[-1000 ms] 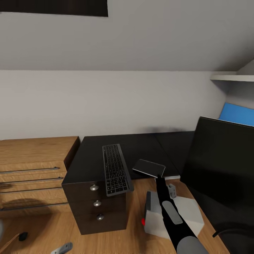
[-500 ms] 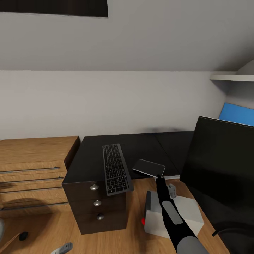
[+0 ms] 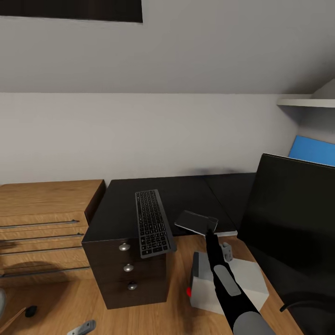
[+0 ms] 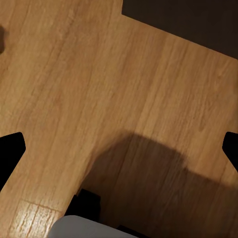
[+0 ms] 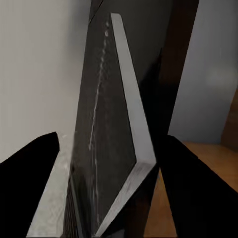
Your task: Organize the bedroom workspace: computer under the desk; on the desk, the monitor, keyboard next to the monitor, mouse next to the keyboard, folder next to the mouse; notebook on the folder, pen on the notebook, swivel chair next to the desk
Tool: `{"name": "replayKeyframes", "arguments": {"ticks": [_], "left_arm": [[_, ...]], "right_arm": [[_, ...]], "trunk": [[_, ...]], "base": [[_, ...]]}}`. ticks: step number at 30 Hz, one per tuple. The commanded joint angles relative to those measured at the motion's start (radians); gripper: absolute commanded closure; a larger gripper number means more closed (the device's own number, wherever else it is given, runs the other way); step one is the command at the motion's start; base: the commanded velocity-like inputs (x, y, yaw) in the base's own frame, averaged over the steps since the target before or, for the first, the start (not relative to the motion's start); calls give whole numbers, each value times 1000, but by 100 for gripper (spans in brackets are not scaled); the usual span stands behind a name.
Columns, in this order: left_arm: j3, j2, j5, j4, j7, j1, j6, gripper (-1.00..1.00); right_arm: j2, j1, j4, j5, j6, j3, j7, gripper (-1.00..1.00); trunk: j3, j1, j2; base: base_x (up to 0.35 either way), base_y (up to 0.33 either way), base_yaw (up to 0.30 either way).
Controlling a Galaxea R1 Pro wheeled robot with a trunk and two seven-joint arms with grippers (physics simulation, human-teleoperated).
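**Right gripper open over a flat dark slab beside the keyboard**

Landmark: the dark three-drawer unit [image 3: 128,272], standing on the wood floor [image 3: 153,316].

- The keyboard [image 3: 152,222] lies lengthwise on the unit's black top, its near end overhanging the front edge above the drawer knobs.
- The right gripper [image 3: 210,232] reaches to the right of the keyboard. Its fingers [image 5: 29,183] are apart, with a thin dark slab with a silvery rim [image 3: 196,222] between them, not gripped. Which task item this is cannot be told.
- The computer [image 3: 232,284] sits on the floor to the right of the unit, below the right arm.
- The monitor [image 3: 291,218] stands further right, with the desk's blue back panel [image 3: 312,150] behind it.
- A light-wood drawer chest [image 3: 44,228] adjoins the unit's left side.
- The left gripper's fingers [image 4: 10,153] stand wide apart over bare floor.
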Motion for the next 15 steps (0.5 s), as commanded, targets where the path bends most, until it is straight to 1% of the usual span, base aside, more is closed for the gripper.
{"name": "replayKeyframes", "arguments": {"ticks": [1,9,15], "left_arm": [[1,-1,11,-2,6,0,5,-100],[1,-2,11,-2,7,0,3,-100],[0,-3,11,16,6,0,-30,-100]], "right_arm": [[1,-1,1,-11,0,-2,8,-100],[1,-1,1,-11,0,-2,10,-100],[1,-1,1,-11,0,-2,11,-100]], "trunk": [[-1,0,-1],[-1,0,-1],[-1,0,-1]], "base": [[0,0,0],[0,0,0],[0,0,0]]}}
